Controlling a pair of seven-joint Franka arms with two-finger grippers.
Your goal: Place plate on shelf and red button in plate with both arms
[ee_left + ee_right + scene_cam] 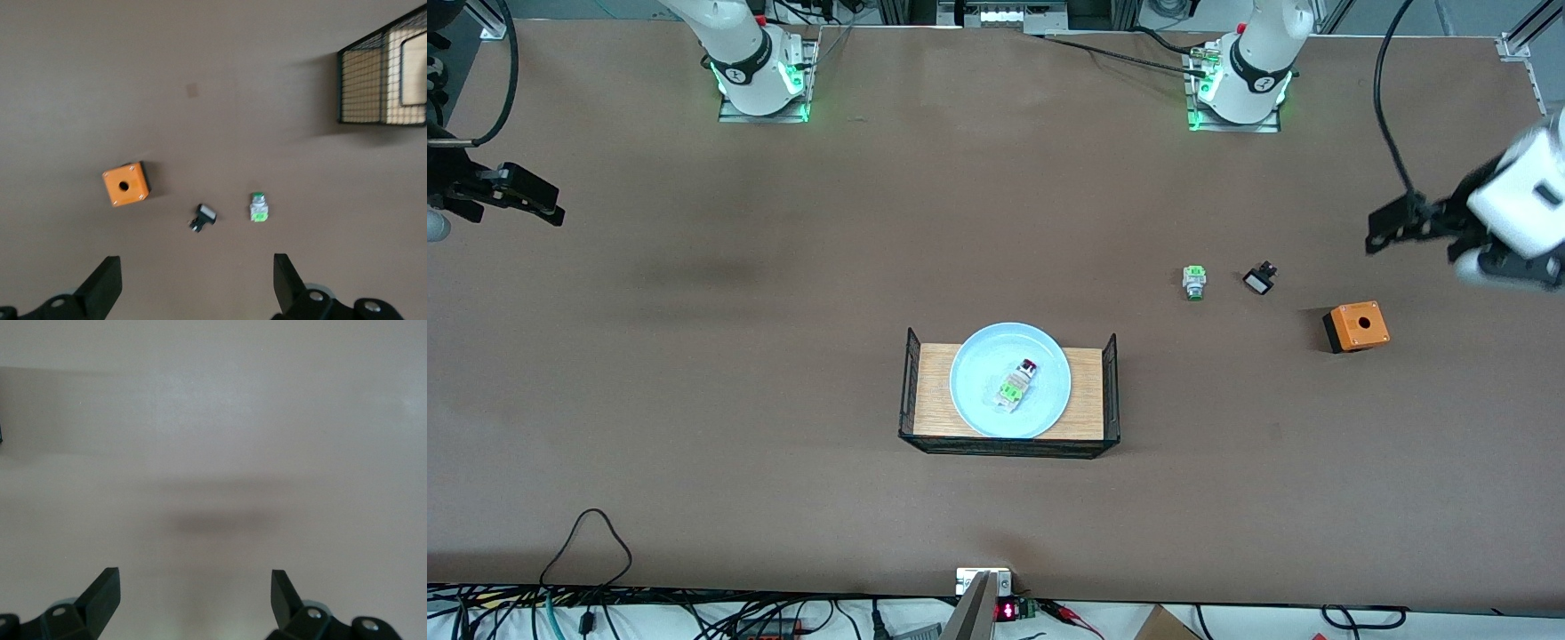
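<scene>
The plate (1010,380) was seen resting on a wooden tray with black wire-mesh ends (1085,400), near the middle of the brown tabletop (783,400). The red button (1017,386) lay on its side in the plate, its dark red cap pointing toward the robots' bases.

The left end effector (1392,229) was held in the air over the left arm's end of the tabletop, its fingers (103,287) spread wide with nothing between them. An orange box with a hole (1356,326), a green-capped switch (1194,282) and a small black part (1260,279) were found on the tabletop near it, all apart from one another.

The right end effector (525,197) was held over bare tabletop at the right arm's end, its fingers (103,590) likewise spread and empty.
</scene>
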